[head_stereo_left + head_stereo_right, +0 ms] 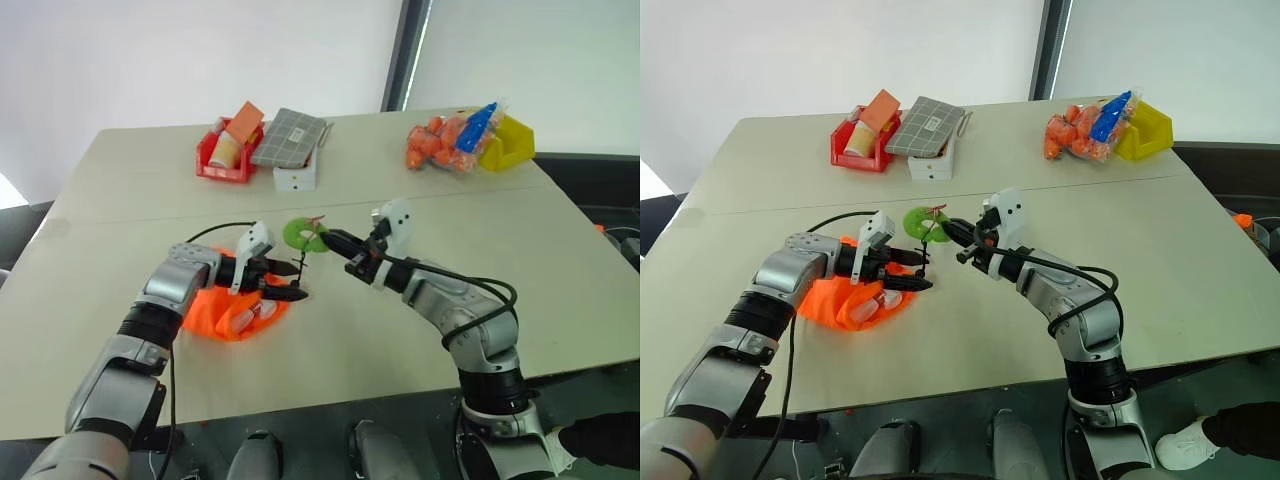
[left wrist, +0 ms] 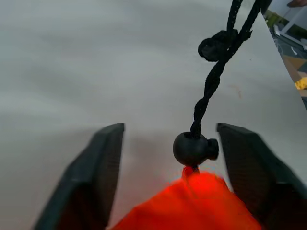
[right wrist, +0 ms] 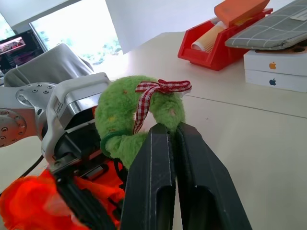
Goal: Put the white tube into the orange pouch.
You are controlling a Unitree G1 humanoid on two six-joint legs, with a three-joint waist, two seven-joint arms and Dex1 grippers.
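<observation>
Left gripper (image 2: pixel 165 158) spread astride cord toggle at orange pouch (image 1: pixel 232 310) mouth; right gripper (image 3: pixel 173 132) pinching green tag; white tube (image 1: pixel 250 315) (apparently inside) lower left.

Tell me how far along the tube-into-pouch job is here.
Done, apparently: the white tube shows in the mouth of the orange pouch. In hand: the right end effector grips the green tag, cord taut, while the left end effector straddles the cord lock, open. Left: cinching, if wanted, and letting go.
</observation>
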